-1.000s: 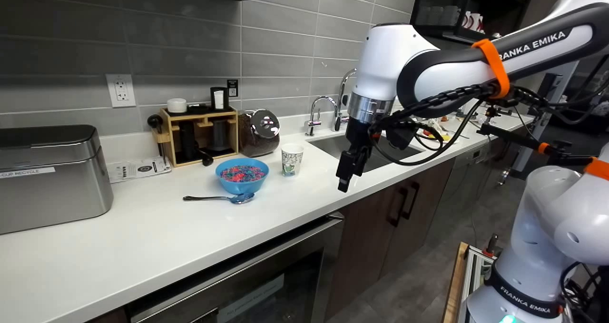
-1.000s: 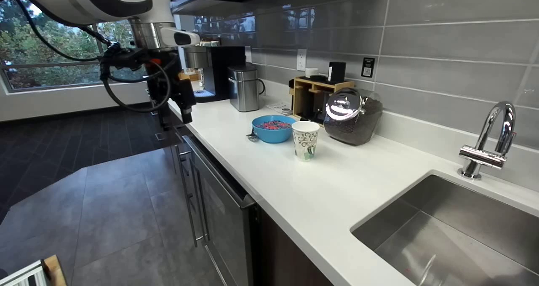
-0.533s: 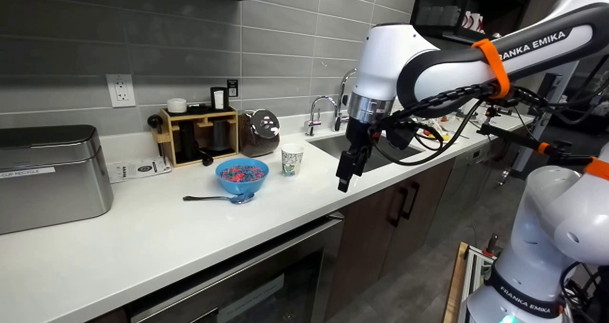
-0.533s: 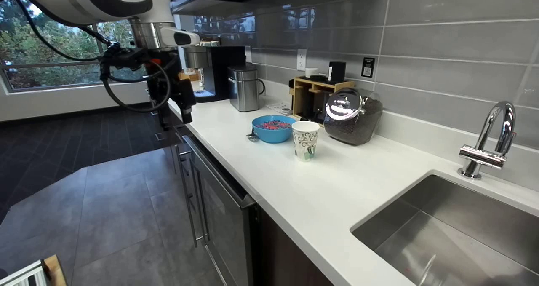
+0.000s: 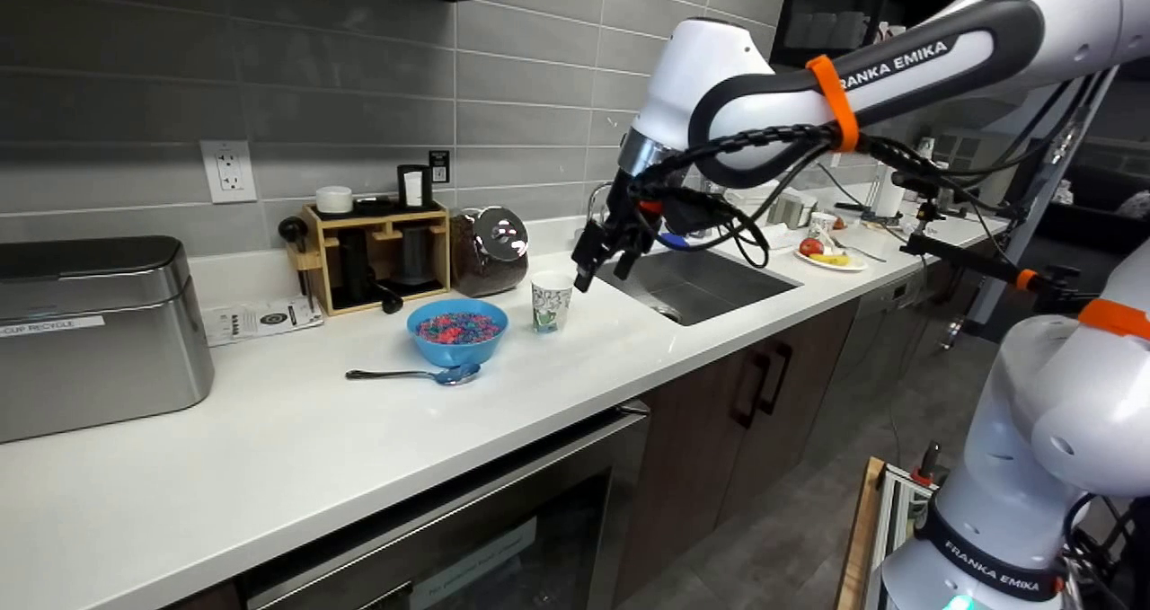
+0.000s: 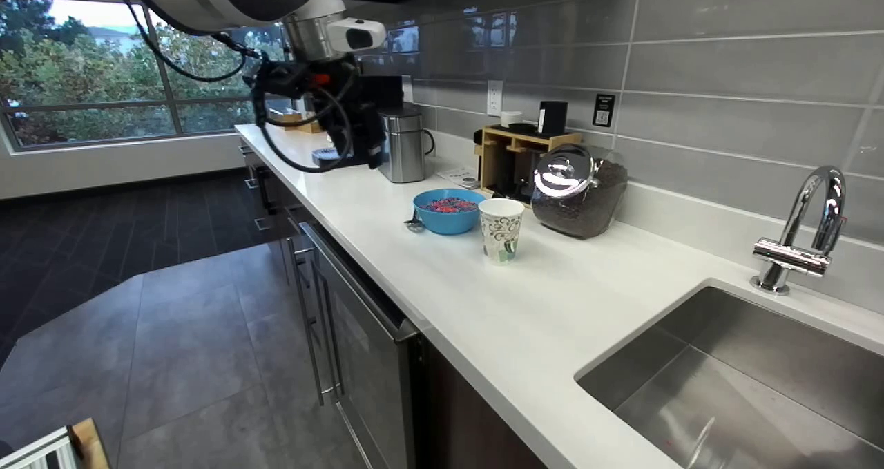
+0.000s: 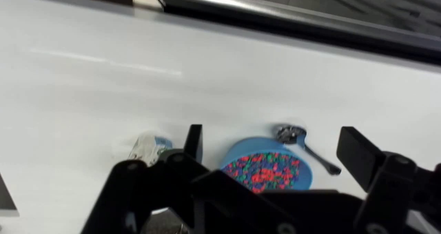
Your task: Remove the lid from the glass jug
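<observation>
Both ext views slant down on counter (image 6: 566, 310) from opp dirs, wrist cam looks down closer, all sharing bowl (image 5: 458, 354)

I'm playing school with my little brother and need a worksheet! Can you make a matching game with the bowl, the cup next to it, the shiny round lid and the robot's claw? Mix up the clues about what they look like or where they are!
Things
1. Bowl
2. Cup beside the bowl
3. Lid
4. Claw

Clues
A. Open, holding nothing
B. Blue, with colourful bits inside
C. On the glass jug
D. White with a swirly pattern

Right pairs: 1-B; 2-D; 3-C; 4-A
</observation>
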Tool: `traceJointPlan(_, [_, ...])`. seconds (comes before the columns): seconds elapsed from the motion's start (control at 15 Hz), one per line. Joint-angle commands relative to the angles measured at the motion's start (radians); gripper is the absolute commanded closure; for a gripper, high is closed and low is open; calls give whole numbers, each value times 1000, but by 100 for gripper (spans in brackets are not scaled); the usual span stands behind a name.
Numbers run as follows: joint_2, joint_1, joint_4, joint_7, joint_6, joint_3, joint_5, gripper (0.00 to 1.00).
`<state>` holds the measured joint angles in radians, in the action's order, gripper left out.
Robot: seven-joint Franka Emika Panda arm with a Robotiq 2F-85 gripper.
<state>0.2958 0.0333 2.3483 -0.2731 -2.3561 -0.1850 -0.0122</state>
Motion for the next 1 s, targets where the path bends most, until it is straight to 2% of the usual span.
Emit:
traceJointPlan(0.0, [-165, -53, -135, -60, -186, 17, 118, 0])
traceJointPlan(0.2, [-271, -85, -221, -110, -337, 51, 240, 0])
traceJointPlan(0.33, [-342, -88, -282, -152, -386, 85, 298, 0])
traceJointPlan(0.4, [-377, -109, -312, -175, -401, 79, 322, 0])
traceJointPlan(0.67, [-516, -107, -459, -220, -409, 123, 367, 0])
traceJointPlan(0.93, [-641, -102, -594, -198, -440, 158, 387, 0])
